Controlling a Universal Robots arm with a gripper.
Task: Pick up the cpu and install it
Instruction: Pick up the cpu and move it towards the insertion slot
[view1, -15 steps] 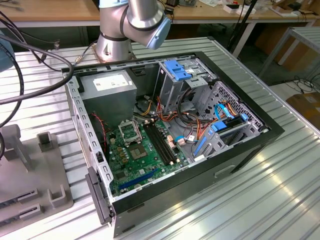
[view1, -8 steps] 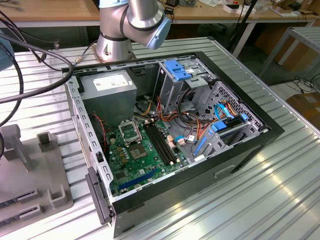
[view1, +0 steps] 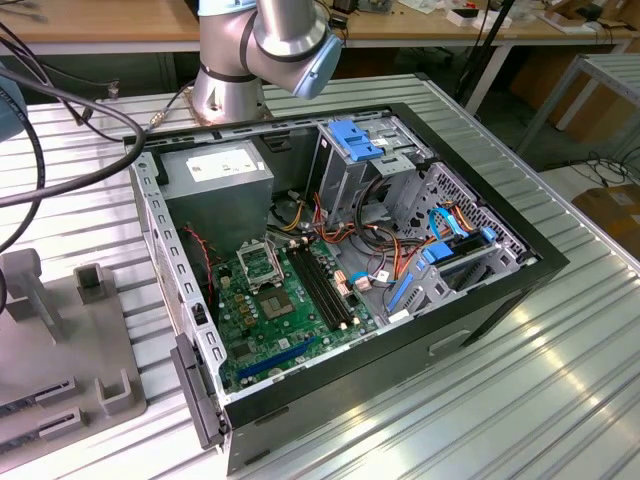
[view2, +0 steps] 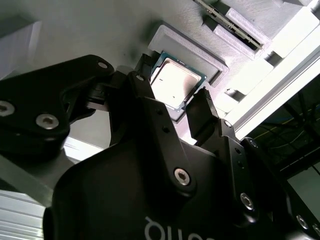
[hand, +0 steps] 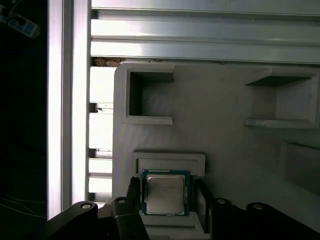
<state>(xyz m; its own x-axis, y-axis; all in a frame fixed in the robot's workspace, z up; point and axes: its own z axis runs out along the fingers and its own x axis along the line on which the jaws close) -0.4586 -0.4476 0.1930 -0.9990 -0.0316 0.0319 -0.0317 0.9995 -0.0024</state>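
In both wrist views the cpu (hand: 165, 192) (view2: 174, 82) lies flat in a raised square seat (hand: 169, 161) on the grey tray (hand: 225, 125), close to the tray's edge that borders the bright slats of the metal table (hand: 200, 50). The gripper (hand: 166, 182) (view2: 173, 80) straddles it, its black fingers (hand: 134, 192) spread narrowly, one on each side of the chip. The first wrist view shows a slim dark gap between each finger and the chip's edge. The second wrist view looks along the gripper's body and adds white print (view2: 170, 232) on the housing, cut off at the picture's edge.

The exterior view gives the wider scene. An open computer case (view1: 380, 370) lies on the table (view1: 520, 380), with the tray (view1: 60, 330) at the table's edge on the exterior view's left. Inside the case are a green motherboard (view1: 270, 320), a silver socket frame (view1: 258, 262) and a grey power box (view1: 215, 185). The box's white label (view1: 222, 162) carries print too small to make out. The arm's base (view1: 230, 85) stands behind the case.
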